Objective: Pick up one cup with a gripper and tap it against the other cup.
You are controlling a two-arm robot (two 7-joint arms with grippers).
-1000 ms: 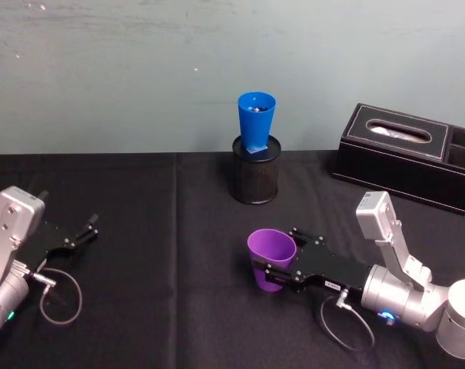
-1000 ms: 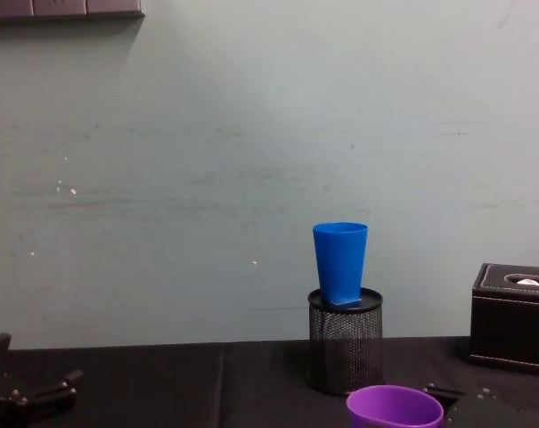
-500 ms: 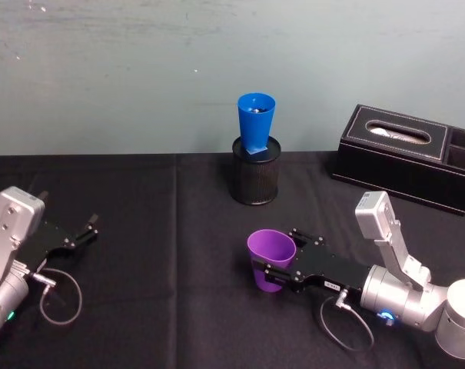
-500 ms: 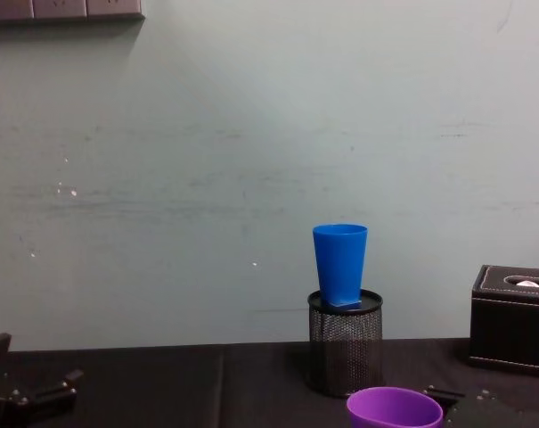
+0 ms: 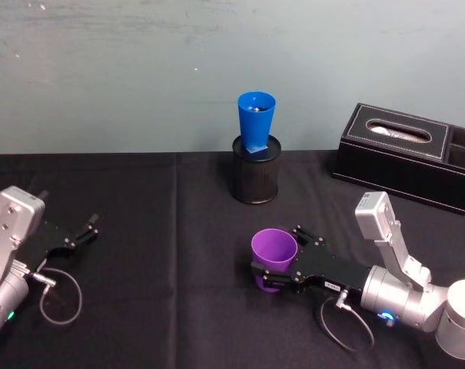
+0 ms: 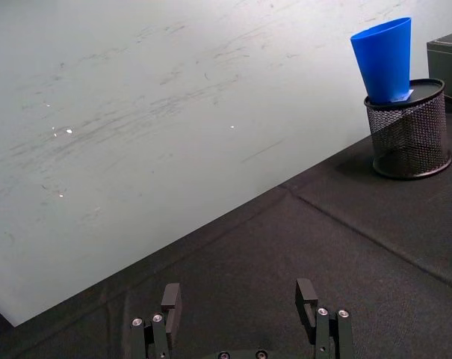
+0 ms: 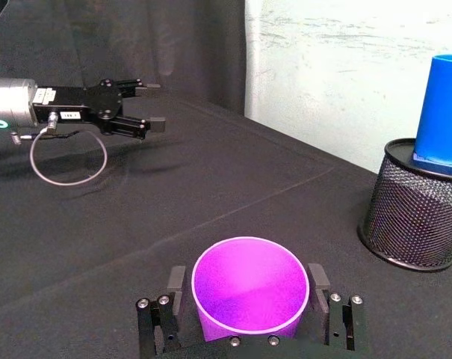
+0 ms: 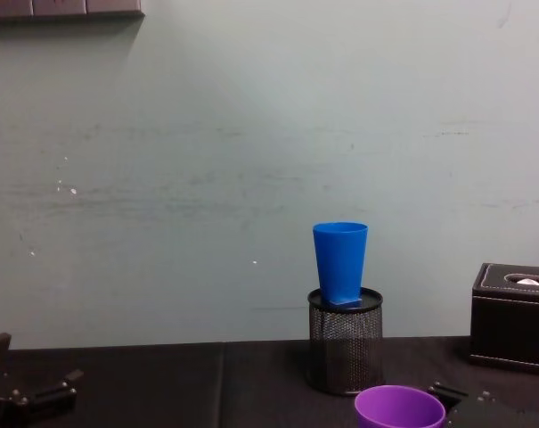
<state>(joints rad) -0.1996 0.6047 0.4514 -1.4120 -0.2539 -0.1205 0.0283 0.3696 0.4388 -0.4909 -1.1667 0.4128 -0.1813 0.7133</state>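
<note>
The right gripper point(image 5: 272, 275) reaches in low from the near right of the black-clothed table point(image 5: 163, 231), its jaws open on either side of the purple cup point(image 5: 274, 257), which stands upright, mouth up. The blue cup point(image 5: 255, 123) sits upright on the flat, closed top of an upturned black mesh pen holder point(image 5: 255, 180) at the far centre, well apart from the purple one. The left gripper point(image 5: 84, 231) rests at the near left, jaws apart and holding nothing. A black tissue box point(image 5: 405, 157) stands far right.
</note>
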